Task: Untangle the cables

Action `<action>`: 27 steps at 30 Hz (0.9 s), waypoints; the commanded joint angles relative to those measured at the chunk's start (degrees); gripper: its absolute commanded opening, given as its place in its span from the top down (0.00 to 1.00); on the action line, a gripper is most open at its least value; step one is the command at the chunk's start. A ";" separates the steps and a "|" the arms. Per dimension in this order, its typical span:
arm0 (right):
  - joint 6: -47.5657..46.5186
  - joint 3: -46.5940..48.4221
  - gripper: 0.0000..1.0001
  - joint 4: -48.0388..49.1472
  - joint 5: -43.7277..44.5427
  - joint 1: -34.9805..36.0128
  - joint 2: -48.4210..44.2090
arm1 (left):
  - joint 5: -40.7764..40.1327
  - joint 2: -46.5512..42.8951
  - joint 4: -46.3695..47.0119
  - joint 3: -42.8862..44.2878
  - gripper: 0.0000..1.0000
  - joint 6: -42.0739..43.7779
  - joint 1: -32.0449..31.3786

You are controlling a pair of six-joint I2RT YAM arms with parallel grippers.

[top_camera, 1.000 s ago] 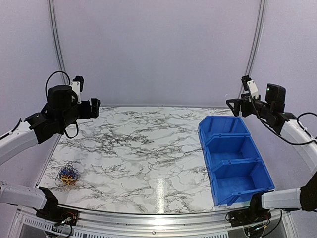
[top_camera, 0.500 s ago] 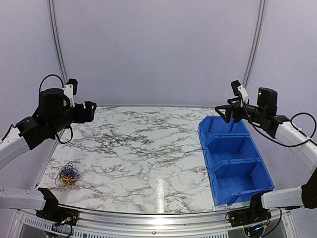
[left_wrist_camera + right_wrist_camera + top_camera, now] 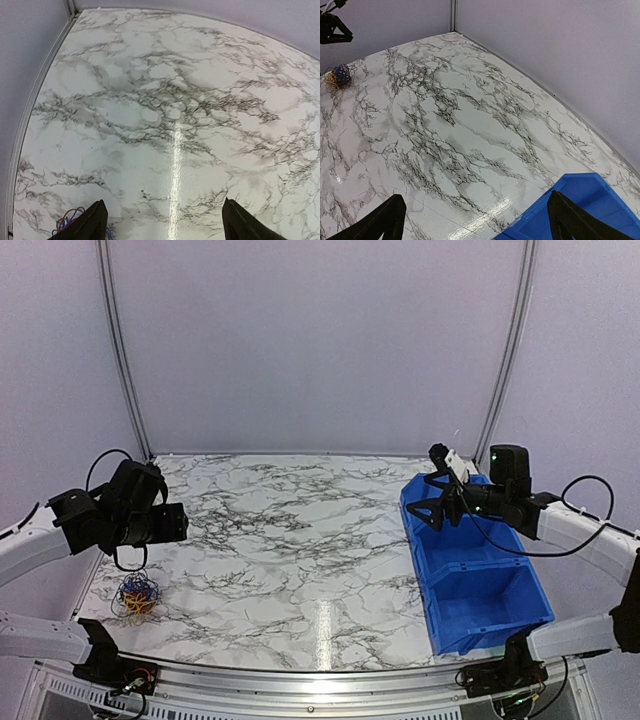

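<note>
The cables (image 3: 137,595) lie as a small tangled bundle of blue, yellow and red wires on the marble table at the near left. A bit of the bundle shows at the bottom left of the left wrist view (image 3: 67,223), and it sits far off in the right wrist view (image 3: 338,76). My left gripper (image 3: 178,523) is open and empty, above the table just behind the bundle; its jaws stand wide apart. My right gripper (image 3: 436,502) is open and empty, over the far left corner of the blue bin.
A blue three-compartment bin (image 3: 470,558) stands on the right side of the table, and its corner shows in the right wrist view (image 3: 590,200). Purple walls and a metal rail (image 3: 120,350) bound the marble table (image 3: 290,540).
Both arms have come down. The left gripper dropped toward the table near the bundle. The right gripper moved left and down over the bin's far corner.
</note>
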 commanded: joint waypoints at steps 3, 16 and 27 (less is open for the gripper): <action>-6.70 0.48 0.01 0.32 -2.33 1.25 -0.13 | -9.60 -5.63 -10.46 -7.30 0.16 -21.37 -0.61; -10.50 1.79 0.01 -2.40 -4.62 1.56 -0.92 | -18.66 -4.98 -18.56 -16.65 0.02 -40.28 0.48; -11.53 1.96 0.01 -3.22 -5.07 1.65 -1.52 | -14.26 -0.01 -11.44 -22.90 0.02 -42.01 0.80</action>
